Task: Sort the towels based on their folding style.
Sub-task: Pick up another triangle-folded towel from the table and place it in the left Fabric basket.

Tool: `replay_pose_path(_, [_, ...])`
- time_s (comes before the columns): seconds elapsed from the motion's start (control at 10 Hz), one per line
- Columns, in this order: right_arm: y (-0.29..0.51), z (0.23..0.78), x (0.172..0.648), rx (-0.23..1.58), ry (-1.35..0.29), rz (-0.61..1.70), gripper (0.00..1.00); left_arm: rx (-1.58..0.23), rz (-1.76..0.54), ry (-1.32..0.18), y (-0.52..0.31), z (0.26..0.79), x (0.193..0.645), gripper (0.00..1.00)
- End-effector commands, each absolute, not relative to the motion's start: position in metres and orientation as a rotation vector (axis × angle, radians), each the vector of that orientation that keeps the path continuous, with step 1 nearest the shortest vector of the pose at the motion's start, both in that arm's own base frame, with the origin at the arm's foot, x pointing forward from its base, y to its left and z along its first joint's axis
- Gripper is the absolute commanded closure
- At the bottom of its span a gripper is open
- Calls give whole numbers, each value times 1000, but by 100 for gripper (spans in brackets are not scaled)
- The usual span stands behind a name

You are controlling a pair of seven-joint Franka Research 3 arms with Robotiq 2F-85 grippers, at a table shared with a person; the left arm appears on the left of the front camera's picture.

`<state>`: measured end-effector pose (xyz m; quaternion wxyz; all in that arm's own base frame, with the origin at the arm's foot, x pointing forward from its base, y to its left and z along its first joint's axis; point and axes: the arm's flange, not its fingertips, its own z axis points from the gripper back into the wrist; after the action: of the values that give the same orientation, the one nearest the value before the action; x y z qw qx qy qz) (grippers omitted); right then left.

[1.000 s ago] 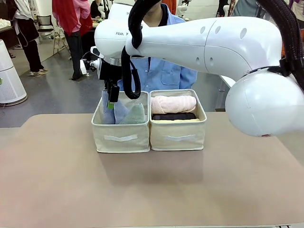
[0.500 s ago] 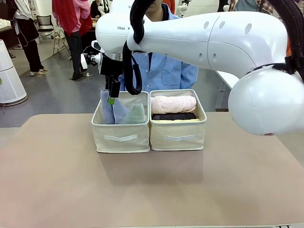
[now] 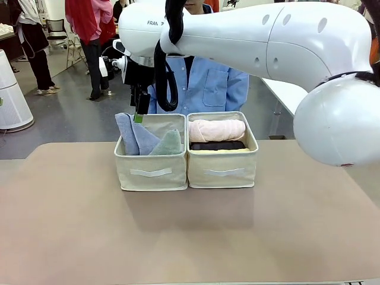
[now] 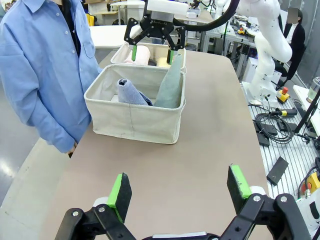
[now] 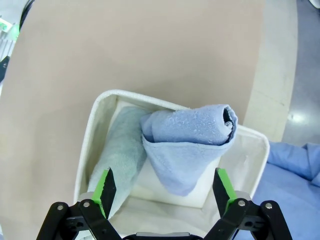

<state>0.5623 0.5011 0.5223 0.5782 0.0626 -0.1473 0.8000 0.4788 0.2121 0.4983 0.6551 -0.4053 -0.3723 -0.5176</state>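
Two beige bins stand side by side at the table's far edge. The left bin (image 3: 151,171) holds the blue cone towel (image 3: 128,133) and the pale grey-green cone towel (image 3: 169,143). In the right bin (image 3: 222,169) lie the pink roll (image 3: 217,129), the dark grey roll (image 3: 217,145) and a strip of yellow roll (image 3: 221,151). My right gripper (image 3: 140,114) hangs open just above the left bin with nothing in it. Its wrist view looks down on the blue towel (image 5: 187,135) and the grey-green towel (image 5: 117,155) between its pads. My left gripper (image 4: 179,187) stands open over bare table, well short of the bin (image 4: 132,122).
A person in a blue shirt (image 3: 205,89) stands right behind the bins at the far edge. The brown tabletop (image 3: 190,231) in front of the bins is bare. My right arm (image 3: 267,47) spans the scene above the bins.
My right gripper has risen out of the left bin, staying open. The blue cone towel stays behind in the bin and now leans to the left.
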Motion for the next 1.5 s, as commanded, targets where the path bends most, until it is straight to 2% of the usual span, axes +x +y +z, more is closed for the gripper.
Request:
replay_pose_path(0.0, [489,518,551,98,-327,1874,0,-908,-1170,-845,212,499,478,0])
replay_pose_path(0.2, [470,523,535,73,-236,1856,0,-908,-1170,-845,212,499,478,0])
replay_pose_path(0.6, [343,517,473,11,-50,1566,0,-908,-1170,-845,212,499,478,0])
replay_pose_path(1.0, [236,539,409,-21,-105,1316,0,-908,-1170,-845,212,499,478,0])
replay_pose_path(1.2, [211,544,405,1,-195,1281,0,-908,-1170,-845,212,499,478,0])
replay_pose_path(1.3, [214,544,416,-2,-175,1277,0,-908,-1170,-845,212,499,478,0])
replay_pose_path(1.4, [212,558,404,-17,-128,1287,0,-908,-1170,-845,212,499,478,0])
